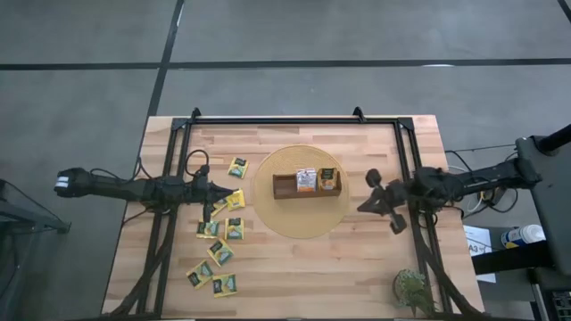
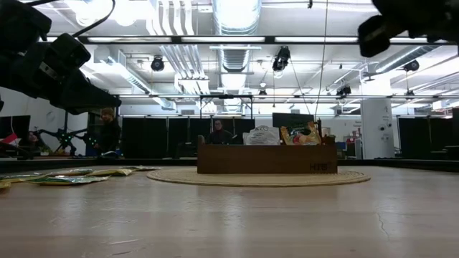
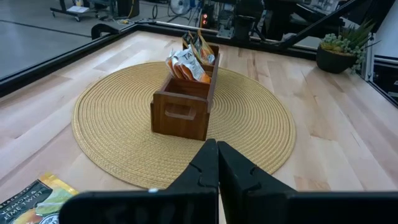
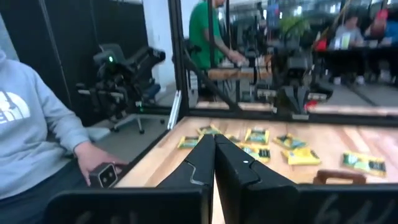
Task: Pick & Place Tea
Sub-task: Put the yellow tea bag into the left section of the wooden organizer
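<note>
- My left fingers (image 1: 234, 193) are pressed together, empty, above the worktop (image 1: 294, 276); tea packets (image 1: 219, 252) lie scattered beside and below them.
- My right fingers (image 1: 368, 203) are closed too, by the round mat (image 1: 268, 218).

high: straight down, whole table (image 1: 294, 276) | low: table-level, faces room | wrist cams: close, look fwd | high+low+L wrist share tray (image 1: 306, 184)

left arm: reaching in from the left | left tool (image 1: 234, 193): fingers pressed together | right arm: from the right | right tool (image 1: 368, 193): fingers together
</note>
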Motion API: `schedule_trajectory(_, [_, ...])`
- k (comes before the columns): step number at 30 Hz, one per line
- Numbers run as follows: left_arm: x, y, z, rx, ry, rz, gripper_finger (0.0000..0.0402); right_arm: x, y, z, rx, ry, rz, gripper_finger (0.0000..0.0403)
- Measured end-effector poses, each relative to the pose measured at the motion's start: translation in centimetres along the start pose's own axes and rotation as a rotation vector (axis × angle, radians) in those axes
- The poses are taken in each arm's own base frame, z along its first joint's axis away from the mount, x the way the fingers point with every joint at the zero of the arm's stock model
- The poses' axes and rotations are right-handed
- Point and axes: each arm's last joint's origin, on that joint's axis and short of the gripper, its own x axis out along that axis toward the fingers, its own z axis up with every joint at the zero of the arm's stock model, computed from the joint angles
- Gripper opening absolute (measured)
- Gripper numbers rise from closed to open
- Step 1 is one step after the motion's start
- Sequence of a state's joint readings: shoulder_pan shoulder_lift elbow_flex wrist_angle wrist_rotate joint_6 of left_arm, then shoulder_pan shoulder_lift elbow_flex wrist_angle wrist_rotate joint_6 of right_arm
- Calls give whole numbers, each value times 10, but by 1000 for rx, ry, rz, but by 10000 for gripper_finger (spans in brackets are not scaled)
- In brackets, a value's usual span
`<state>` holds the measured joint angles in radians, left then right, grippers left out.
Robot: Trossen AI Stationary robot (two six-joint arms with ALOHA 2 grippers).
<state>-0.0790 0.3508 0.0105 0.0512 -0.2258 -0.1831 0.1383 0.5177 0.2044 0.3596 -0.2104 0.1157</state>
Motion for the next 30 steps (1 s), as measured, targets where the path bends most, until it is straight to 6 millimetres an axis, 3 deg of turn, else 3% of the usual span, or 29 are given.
schedule_trajectory(15, [0, 0, 0, 0, 0, 0, 0, -46, 8, -21, -113, -181, 17, 9])
schedule_trajectory(30, [0, 0, 0, -19, -2, 0, 0, -45, 6, -41, -119, 2, 25, 9])
